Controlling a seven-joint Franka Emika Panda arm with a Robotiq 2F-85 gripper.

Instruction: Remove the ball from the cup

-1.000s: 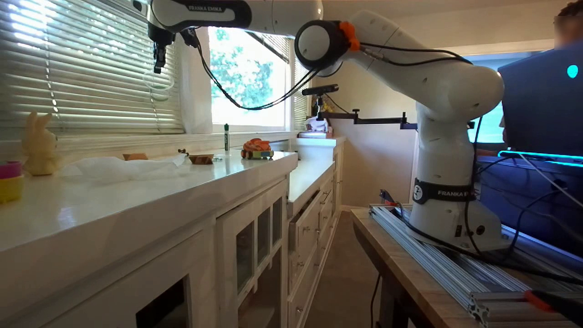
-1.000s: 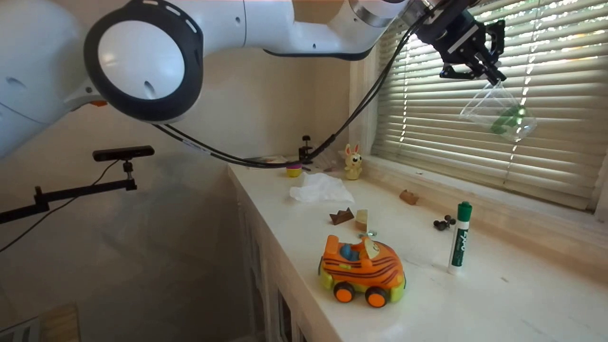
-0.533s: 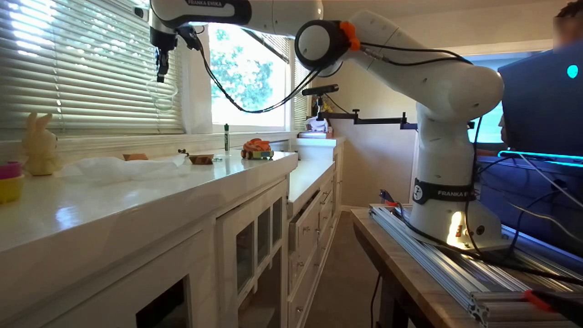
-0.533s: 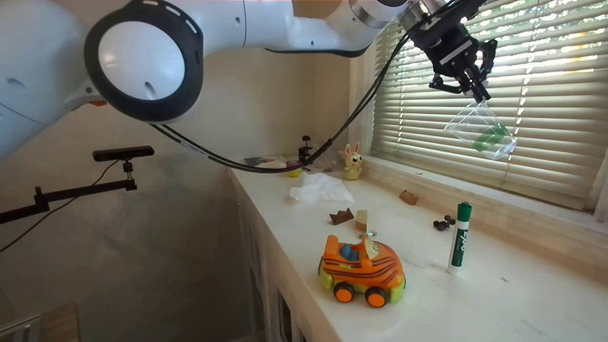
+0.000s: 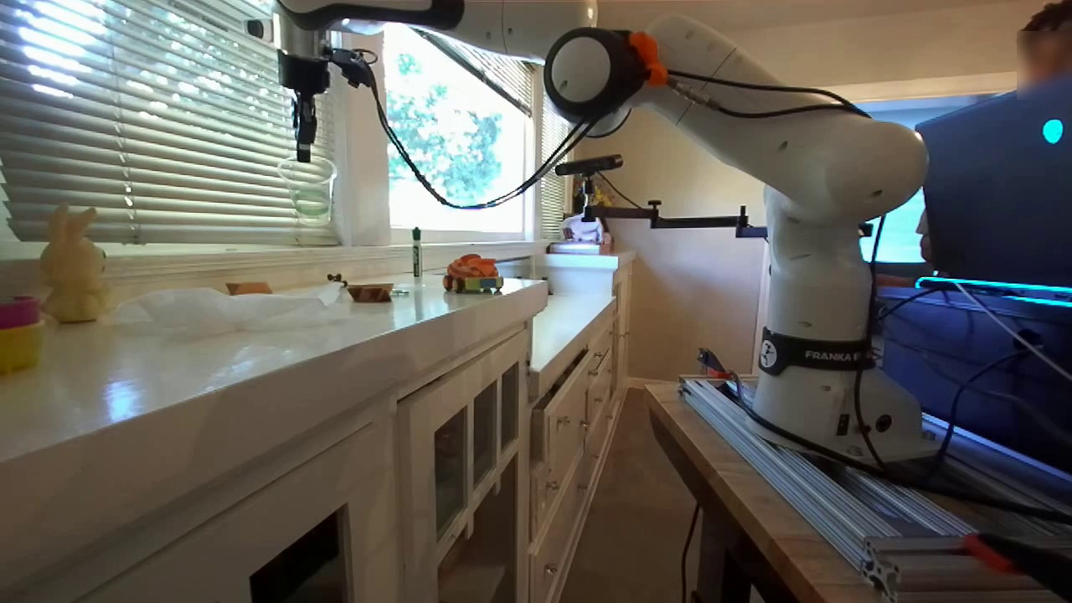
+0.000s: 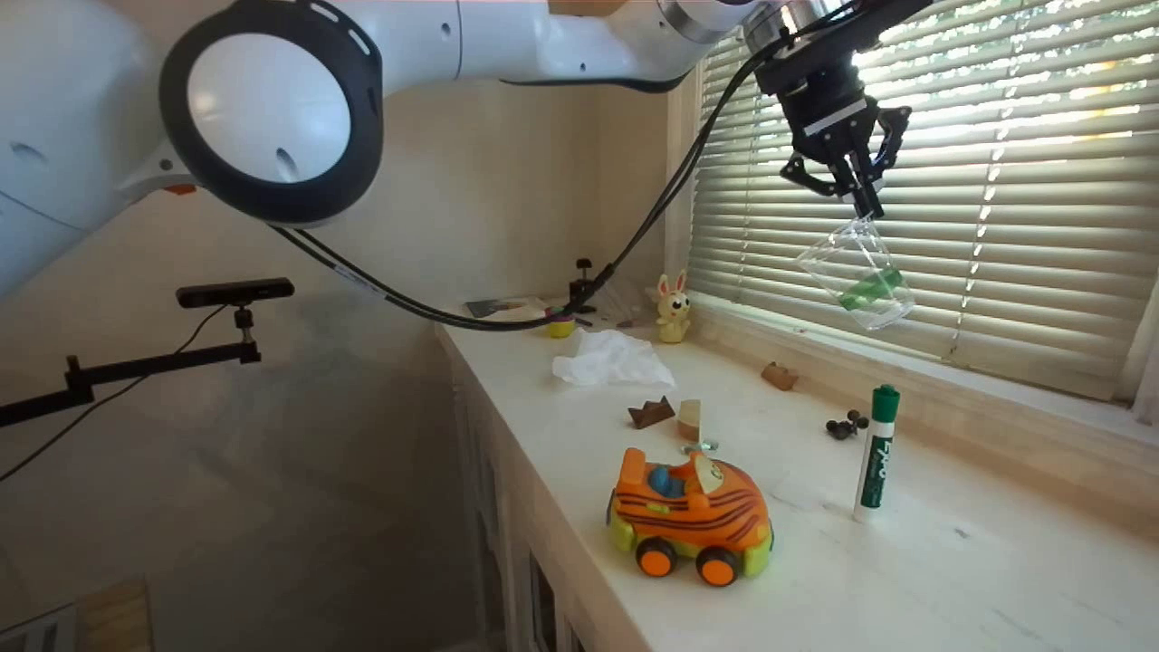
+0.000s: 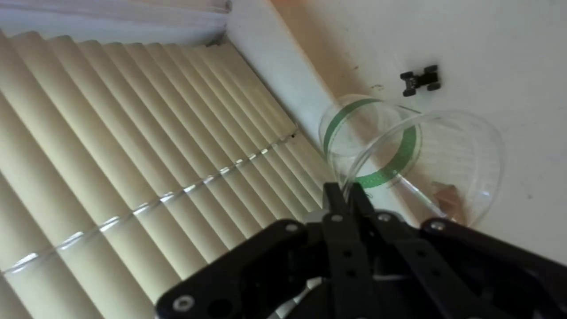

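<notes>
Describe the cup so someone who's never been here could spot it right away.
Start at the window blinds above the white counter. In front of them, the black gripper pinches the cup by its rim. It is clear, tilted and green-banded, held in midair while the orange toy car and marker stand on the counter.

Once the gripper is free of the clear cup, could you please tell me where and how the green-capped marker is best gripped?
Probably by its barrel, just below the cap, coming straight down from above with the fingers on opposite sides: the marker stands upright on the counter, cap uppermost, and its slim, straight body should suit a pinch.
</notes>
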